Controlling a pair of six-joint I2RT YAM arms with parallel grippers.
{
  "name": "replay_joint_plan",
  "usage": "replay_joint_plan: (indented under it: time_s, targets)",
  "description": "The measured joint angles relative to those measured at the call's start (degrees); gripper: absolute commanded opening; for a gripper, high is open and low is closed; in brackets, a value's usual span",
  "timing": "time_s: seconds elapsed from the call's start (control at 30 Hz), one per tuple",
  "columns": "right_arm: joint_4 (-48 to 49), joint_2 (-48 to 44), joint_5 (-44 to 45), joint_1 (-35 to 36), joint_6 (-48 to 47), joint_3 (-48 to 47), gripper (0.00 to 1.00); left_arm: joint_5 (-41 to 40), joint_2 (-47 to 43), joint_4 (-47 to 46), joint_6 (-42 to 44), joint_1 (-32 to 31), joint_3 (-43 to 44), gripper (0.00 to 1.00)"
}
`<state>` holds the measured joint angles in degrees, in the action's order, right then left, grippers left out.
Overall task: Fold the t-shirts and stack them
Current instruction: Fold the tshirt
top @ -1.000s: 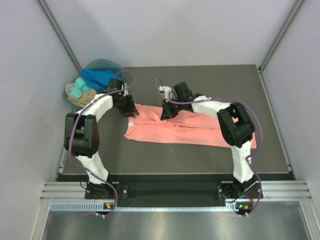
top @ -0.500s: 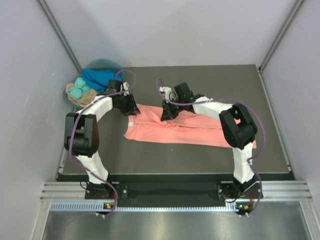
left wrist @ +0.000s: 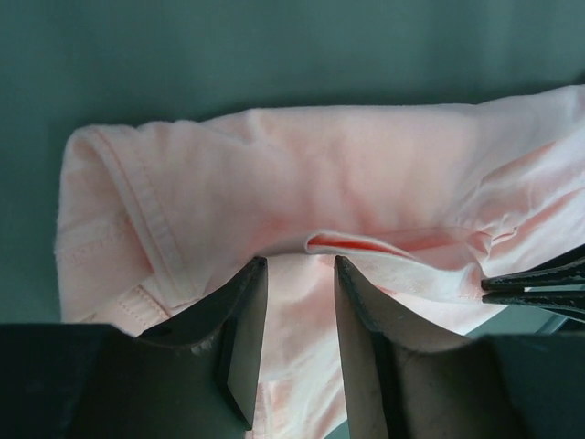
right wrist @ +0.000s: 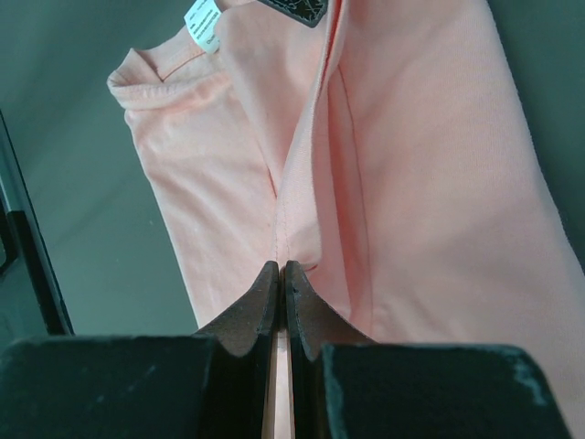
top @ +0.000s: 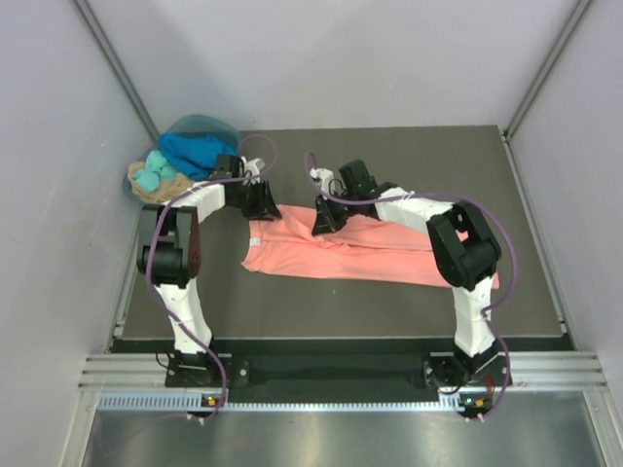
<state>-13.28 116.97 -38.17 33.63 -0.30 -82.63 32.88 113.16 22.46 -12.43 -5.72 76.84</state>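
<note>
Since a second ago the left arm has swung its elbow inward, and the left gripper has slid a little to the right along the far edge of the salmon-pink t-shirt. The right arm has not moved. The shirt lies stretched across the middle of the tabletop, narrowed to a long band. The left gripper stands about half open over the shirt's left end, with cloth under the gap and, as far as we see, nothing clamped. The right gripper is closed tight and pinches a thin ridge of the same shirt. We judge the cotton light, limp and not slippery. It will sag and crease if lifted at one point only, so we would take it at a hem or a doubled edge, the two grippers well apart. The other shirts wait bunched at the far left corner.
</note>
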Motion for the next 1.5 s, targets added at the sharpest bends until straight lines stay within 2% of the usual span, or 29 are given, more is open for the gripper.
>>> replay_joint_plan:
  time_s: [0.2, 0.53, 0.83, 0.93, 0.97, 1.07, 1.3, 1.5]
  targets:
    - [-0.15, 0.0, -0.48, 0.0, -0.24, -0.04, 0.0, 1.57, 1.62, -1.27, 2.95, 0.0, 2.56, 0.41]
    - [-1.33, 0.13, -1.05, -0.04, -1.25, -1.18, 0.0, -0.61, 2.1, -1.29, 8.52, 0.02, 2.93, 0.42]
    - [-1.53, 0.85, -1.79, -0.11, -1.31, -1.18, 0.0, 3.67, 2.54, -1.49, 9.64, 0.02, 3.04, 0.38]
    - [-1.6, 0.85, -1.9, -0.22, -1.51, -1.18, 0.0, 4.2, 2.62, -1.51, 9.57, 0.02, 3.04, 0.27]
    - [-1.6, 0.85, -1.97, -0.33, -1.53, -1.18, 0.0, 4.35, 2.62, -1.57, 9.49, 0.02, 3.04, 0.15]
    - [-1.6, 0.85, -2.03, -0.42, -1.62, -1.18, 0.0, 4.57, 2.6, -1.55, 9.01, 0.0, 3.04, 0.01]
    - [-1.16, 0.85, -2.21, -0.42, -0.7, -1.11, 0.0, 3.89, 0.11, -1.09, 7.32, 0.0, 2.14, 0.0]
    - [-0.11, 0.72, -2.21, -0.42, 1.51, -0.31, 0.0, 0.04, -4.39, 0.31, 5.46, -0.33, -0.61, 0.0]
